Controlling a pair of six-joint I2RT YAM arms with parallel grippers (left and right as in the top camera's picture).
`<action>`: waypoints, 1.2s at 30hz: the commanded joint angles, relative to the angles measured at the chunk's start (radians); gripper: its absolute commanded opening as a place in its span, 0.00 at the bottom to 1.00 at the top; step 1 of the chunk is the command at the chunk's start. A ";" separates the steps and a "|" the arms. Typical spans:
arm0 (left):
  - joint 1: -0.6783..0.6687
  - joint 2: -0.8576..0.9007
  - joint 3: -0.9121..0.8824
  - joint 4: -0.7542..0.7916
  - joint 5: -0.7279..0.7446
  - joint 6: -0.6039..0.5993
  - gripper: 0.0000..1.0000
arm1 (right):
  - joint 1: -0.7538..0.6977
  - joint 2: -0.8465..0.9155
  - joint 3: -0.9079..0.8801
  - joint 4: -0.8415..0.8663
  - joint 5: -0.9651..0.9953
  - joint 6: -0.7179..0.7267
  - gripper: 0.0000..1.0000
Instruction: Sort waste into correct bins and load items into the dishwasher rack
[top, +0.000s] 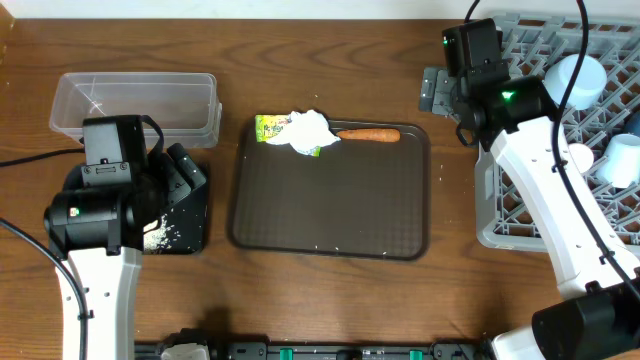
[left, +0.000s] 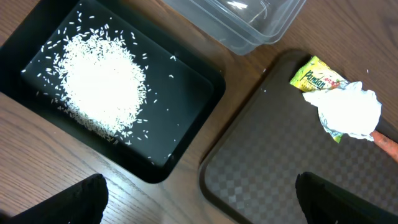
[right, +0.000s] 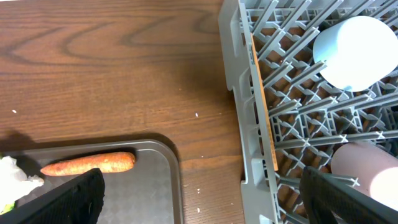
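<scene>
Loose white rice (left: 99, 81) lies in the black tray (left: 186, 87), next to the clear tub (top: 135, 105). The yellow-green wrapper (top: 268, 128), the crumpled tissue (top: 308, 130) and the carrot (top: 368, 134) lie at the far edge of the brown serving tray (top: 330, 200). The grey rack (top: 560, 130) at the right holds white cups (top: 575, 80). A thin wooden stick (right: 266, 118) lies along its left wall. My left gripper (left: 199, 205) is open and empty above the gap between black tray and serving tray. My right gripper (right: 205, 199) is open and empty between carrot and rack. Plate and bowl are out of view.
The clear tub (left: 249, 18) looks empty. A few rice grains lie on the wooden table between serving tray and rack (right: 198, 114). The rack's left wall (right: 249, 124) stands close to the serving tray's right rim (right: 177, 180).
</scene>
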 joint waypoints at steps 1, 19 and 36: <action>0.005 0.001 0.016 -0.002 -0.008 -0.009 0.99 | -0.009 0.007 0.005 0.000 0.025 -0.011 0.99; 0.004 0.001 0.016 -0.008 0.388 -0.060 0.99 | -0.009 0.007 0.005 0.000 0.025 -0.011 0.99; -0.144 0.110 0.001 0.048 0.430 -0.013 0.99 | -0.009 0.007 0.005 0.000 0.025 -0.011 0.99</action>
